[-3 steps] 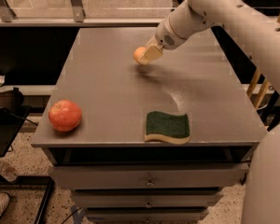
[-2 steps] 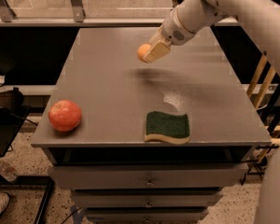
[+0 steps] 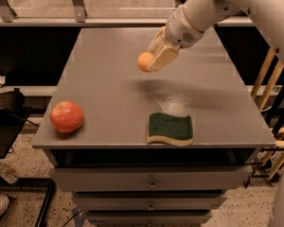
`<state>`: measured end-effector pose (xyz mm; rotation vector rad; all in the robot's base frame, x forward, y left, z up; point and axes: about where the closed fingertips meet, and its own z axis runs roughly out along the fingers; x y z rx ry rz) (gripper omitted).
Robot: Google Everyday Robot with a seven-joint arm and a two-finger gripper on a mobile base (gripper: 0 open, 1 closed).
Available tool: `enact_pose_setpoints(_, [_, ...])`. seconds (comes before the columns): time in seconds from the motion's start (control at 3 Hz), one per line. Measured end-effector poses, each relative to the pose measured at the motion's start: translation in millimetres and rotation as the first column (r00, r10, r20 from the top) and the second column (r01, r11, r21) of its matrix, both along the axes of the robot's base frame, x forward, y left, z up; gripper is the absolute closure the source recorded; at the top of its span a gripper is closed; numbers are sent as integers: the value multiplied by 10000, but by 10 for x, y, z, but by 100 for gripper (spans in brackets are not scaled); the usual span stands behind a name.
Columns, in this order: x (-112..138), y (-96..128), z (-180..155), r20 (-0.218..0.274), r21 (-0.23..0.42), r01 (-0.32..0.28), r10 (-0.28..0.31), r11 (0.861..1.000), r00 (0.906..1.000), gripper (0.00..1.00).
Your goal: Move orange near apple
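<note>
My gripper [image 3: 151, 60] is shut on the orange [image 3: 144, 61], a small pale orange fruit, and holds it in the air above the middle of the grey table [image 3: 113, 89]. The fruit's shadow falls on the tabletop below it. The apple [image 3: 66, 117], large, red-orange and shiny, sits near the table's front left corner, well to the left of and nearer than the orange. My white arm reaches in from the upper right.
A green sponge with a yellow base [image 3: 170, 128] lies near the front edge, right of centre. Drawers sit under the tabletop. A wooden frame [image 3: 270, 126] stands to the right, and a dark bench [image 3: 4, 122] to the left.
My gripper has lifted the orange off the table's far part and carried it toward the front, now hanging over the middle of the table. The apple and sponge have not moved.
</note>
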<state>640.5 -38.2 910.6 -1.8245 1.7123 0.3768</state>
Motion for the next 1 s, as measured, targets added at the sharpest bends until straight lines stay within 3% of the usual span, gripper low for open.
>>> enact_pose_setpoints(0.33, [0, 1, -1, -1, -1, -4, 4, 10000, 10000, 100])
enact_pose_setpoints(0.67, [-54, 153, -6, 63, -289, -836, 838, 9961, 9965, 100])
enact_pose_setpoints(1.0, [-232, 436, 7, 64, -872, -2342, 2357, 9683, 9718, 100])
